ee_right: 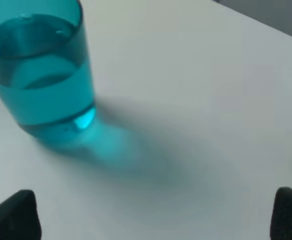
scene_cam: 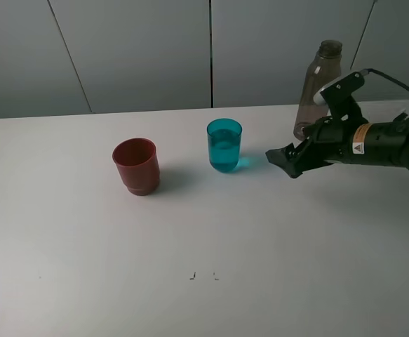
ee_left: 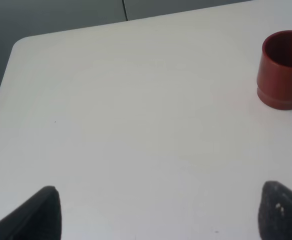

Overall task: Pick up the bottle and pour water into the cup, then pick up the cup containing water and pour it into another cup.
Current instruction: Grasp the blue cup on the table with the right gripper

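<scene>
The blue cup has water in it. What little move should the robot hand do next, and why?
Probably slide the right gripper toward the teal cup until its open jaws sit either side of it. The cup holds water, the gripper is empty and apart from it, and the red cup looks empty.

The white table (scene_cam: pixel 85 281) bears 3 upright things: dark red cup (scene_cam: pixel 136 166), teal cup (scene_cam: pixel 224 145), smoky bottle (scene_cam: pixel 312 91).

Teal cup (scene_cam: pixel 224 146), red cup (scene_cam: pixel 136 166), smoky-brown bottle (scene_cam: pixel 320 77)
</scene>
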`<state>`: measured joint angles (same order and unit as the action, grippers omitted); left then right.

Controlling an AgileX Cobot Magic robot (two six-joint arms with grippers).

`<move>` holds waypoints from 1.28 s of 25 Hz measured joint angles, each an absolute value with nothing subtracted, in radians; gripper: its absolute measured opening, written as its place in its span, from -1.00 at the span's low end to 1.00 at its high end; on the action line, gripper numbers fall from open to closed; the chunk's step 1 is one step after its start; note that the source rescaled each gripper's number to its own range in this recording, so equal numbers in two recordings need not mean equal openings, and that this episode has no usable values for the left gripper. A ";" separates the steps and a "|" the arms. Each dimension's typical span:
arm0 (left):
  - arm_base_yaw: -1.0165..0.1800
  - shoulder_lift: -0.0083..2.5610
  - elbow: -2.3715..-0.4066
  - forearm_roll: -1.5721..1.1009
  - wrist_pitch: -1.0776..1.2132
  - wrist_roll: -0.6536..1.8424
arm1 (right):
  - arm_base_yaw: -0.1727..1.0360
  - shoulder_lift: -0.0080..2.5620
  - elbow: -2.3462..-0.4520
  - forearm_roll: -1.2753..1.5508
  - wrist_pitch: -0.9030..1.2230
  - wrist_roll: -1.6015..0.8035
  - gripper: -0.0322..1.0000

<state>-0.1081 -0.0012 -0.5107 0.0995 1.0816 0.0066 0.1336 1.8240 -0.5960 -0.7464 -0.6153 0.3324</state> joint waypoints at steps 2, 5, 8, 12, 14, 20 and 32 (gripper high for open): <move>-0.108 -0.001 -0.511 0.099 1.082 0.007 | 0.138 1.884 -0.598 -0.746 -0.700 0.325 0.99; -0.108 -0.001 -0.511 0.099 1.082 0.007 | 0.145 1.963 -0.628 -0.746 -0.732 0.305 0.99; -0.108 -0.001 -0.511 0.099 1.082 0.007 | 0.153 2.028 -0.667 -0.757 -0.745 0.266 0.99; -0.108 -0.001 -0.511 0.099 1.082 0.007 | 0.160 2.087 -0.722 -0.783 -0.761 0.252 0.99; -0.108 -0.001 -0.511 0.099 1.082 0.007 | 0.175 2.104 -0.740 -0.802 -0.769 0.250 0.99; -0.108 -0.001 -0.511 0.099 1.082 0.007 | 0.222 2.121 -0.780 -0.805 -0.774 0.236 0.99; -0.108 -0.001 -0.511 0.099 1.082 0.007 | 0.245 2.152 -0.823 -0.812 -0.782 0.218 0.99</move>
